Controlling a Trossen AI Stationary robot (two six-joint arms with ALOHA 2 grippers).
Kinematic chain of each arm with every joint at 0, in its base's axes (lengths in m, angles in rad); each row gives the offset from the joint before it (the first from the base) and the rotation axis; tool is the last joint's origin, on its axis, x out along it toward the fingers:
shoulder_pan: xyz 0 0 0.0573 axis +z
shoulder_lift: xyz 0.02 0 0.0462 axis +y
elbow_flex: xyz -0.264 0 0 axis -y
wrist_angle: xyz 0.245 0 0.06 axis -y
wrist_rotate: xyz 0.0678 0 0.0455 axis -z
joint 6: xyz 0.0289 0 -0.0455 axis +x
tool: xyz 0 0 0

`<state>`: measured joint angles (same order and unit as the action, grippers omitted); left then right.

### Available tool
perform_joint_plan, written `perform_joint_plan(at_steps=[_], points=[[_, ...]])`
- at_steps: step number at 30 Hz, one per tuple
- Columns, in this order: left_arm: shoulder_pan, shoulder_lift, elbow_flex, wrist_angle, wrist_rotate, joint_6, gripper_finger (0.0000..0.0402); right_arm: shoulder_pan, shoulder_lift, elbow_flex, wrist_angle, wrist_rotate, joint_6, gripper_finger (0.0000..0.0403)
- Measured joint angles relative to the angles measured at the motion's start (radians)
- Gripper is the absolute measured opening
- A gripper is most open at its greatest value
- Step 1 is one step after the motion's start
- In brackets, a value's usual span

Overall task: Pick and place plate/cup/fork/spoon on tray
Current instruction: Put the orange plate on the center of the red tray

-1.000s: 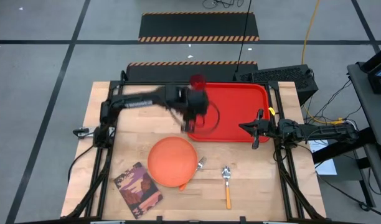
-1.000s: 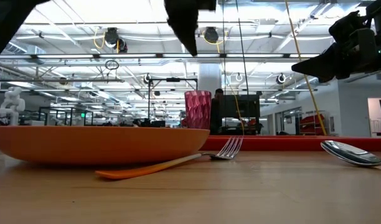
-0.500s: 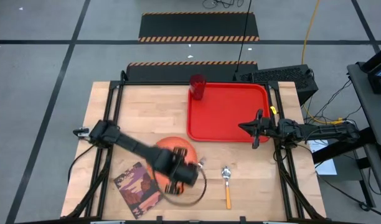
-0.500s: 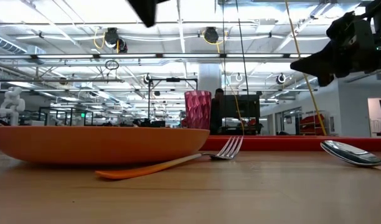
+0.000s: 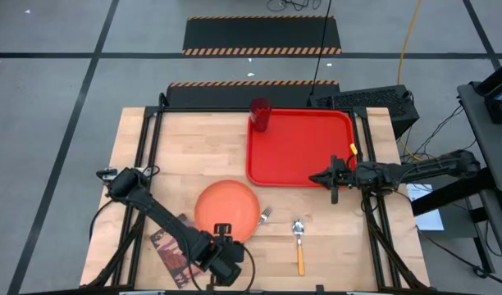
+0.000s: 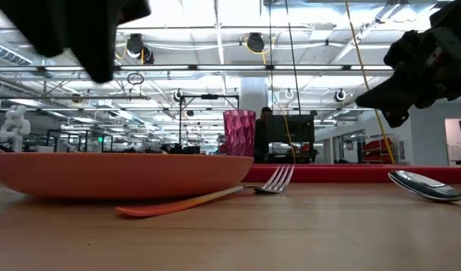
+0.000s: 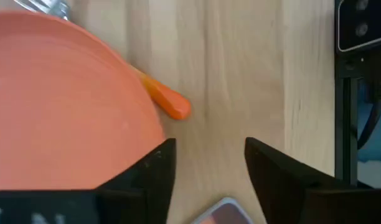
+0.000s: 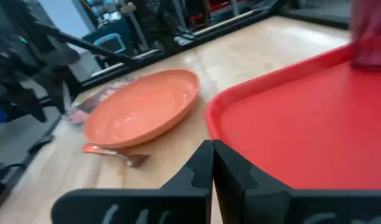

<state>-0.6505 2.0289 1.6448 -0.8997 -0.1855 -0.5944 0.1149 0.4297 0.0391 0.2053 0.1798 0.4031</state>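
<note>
Beside the plate rim, left pincer gapes apparently empty over bare wood.

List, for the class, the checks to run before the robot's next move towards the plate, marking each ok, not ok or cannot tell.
1. Left gripper open: ok, a clear gap shows between its fingers.
2. Left gripper close to the plate: ok, it hangs at the plate's near edge.
3. Plate free to lift: not ok, the fork lies partly under its rim.
4. Tray has room: ok, only the cup stands in its far left corner.
5. Right gripper out of the way: ok, shut, at the tray's near right corner.
6. Spoon clear of the plate: ok, it lies apart.
</note>
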Motion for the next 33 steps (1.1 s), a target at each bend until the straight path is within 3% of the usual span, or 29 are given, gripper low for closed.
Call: perform_joint_plan(at_steps=[5,11,20,26,33], points=[[-0.027,0.000,-0.114,0.146,-0.002,-0.037,0.0221,0.076,0.121,0.000,0.193,0.008,0.010,0.0000],[-0.040,0.000,-0.180,0.165,-0.108,-0.080,0.0194,0.146,0.276,0.006,0.409,0.035,-0.003,0.0000],[-0.054,-0.008,-0.180,0.172,-0.179,-0.043,0.0138,0.194,0.478,0.143,0.415,0.036,-0.051,0.0000],[-0.051,-0.003,-0.180,0.090,-0.197,-0.096,0.0155,0.245,0.617,0.220,0.411,0.034,-0.055,0.0000],[-0.052,0.000,-0.189,0.093,-0.200,-0.009,0.0171,0.313,0.799,0.375,0.378,0.033,-0.066,0.0000]])
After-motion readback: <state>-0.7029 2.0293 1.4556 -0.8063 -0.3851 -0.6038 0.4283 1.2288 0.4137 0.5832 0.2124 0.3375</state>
